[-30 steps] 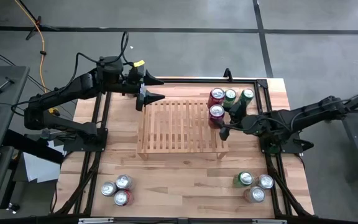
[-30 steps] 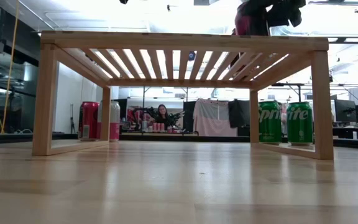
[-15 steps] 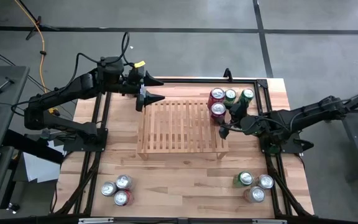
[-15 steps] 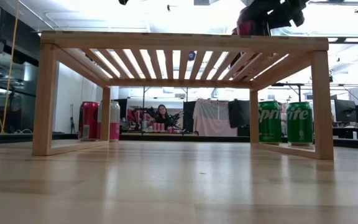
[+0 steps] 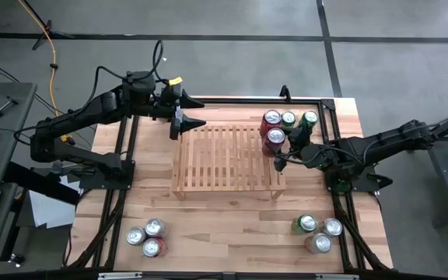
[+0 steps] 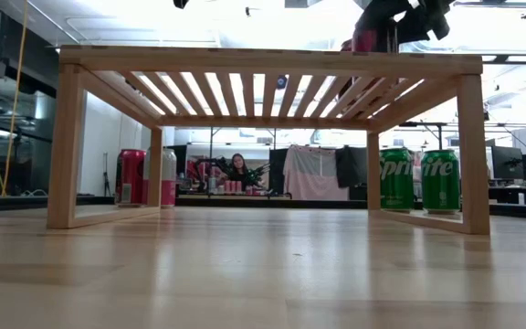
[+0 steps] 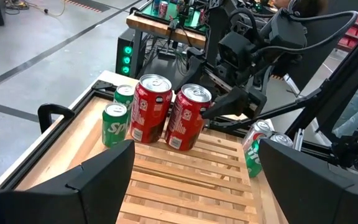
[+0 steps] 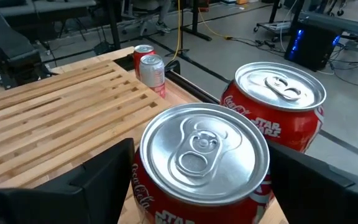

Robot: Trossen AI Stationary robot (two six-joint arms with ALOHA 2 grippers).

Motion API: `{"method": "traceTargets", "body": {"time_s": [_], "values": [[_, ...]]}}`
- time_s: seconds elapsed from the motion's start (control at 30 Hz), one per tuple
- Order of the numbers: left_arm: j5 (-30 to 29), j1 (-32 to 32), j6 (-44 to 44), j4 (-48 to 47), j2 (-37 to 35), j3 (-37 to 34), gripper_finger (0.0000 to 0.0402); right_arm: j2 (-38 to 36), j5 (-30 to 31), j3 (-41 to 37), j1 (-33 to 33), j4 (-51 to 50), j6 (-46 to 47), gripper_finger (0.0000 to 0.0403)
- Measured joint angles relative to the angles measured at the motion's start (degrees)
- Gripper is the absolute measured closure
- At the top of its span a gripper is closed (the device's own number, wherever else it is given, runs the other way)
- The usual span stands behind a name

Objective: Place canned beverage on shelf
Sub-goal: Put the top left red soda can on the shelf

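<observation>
The shelf [image 5: 228,159] is a low rack of light wood slats in the middle of the table. It also shows in the low view [image 6: 272,61]. My right gripper [image 5: 283,148] is open around a red can [image 5: 274,138] at the shelf's far right corner. The can stands close beside another red can [image 5: 271,119]. In the low view the can [image 6: 365,40] shows at the level of the shelf top. My left gripper [image 5: 189,123] is open and empty over the shelf's far left corner. My right gripper has the red can's side wall [image 7: 205,113] between its two opening fingers, one finger [image 8: 98,180] on each side below the rim. The fingers come about level from the table's right side. The can stands upright with its base at the shelf's slats [image 7: 185,152]. I cannot tell whether it rests on them.
Two green cans [image 5: 288,119] [image 5: 309,119] stand on the table behind the shelf's far right corner. Three cans [image 5: 146,237] stand near left and three [image 5: 316,233] near right. A person [image 6: 238,169] sits in the room beyond.
My right gripper has carried the red can a little toward the table's far edge and slightly right, along the shelf's right end. The can stays upright and now stands closer to the other red can.
</observation>
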Motion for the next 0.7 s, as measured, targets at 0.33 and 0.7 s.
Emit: {"method": "traceTargets", "body": {"time_s": [0.33, 0.7], "values": [[0.00, 0.00, -0.06, -0.02, 0.00, 0.00, 0.0067, -3.94, -0.44, 0.00, 0.06, 1.63, -0.13, 0.0072], [0.24, 0.00, -0.42, -0.12, -0.32, 0.00, 0.0067, -10.35, -3.16, -0.02, 0.04, 15.62, -7.58, 0.0071]]}}
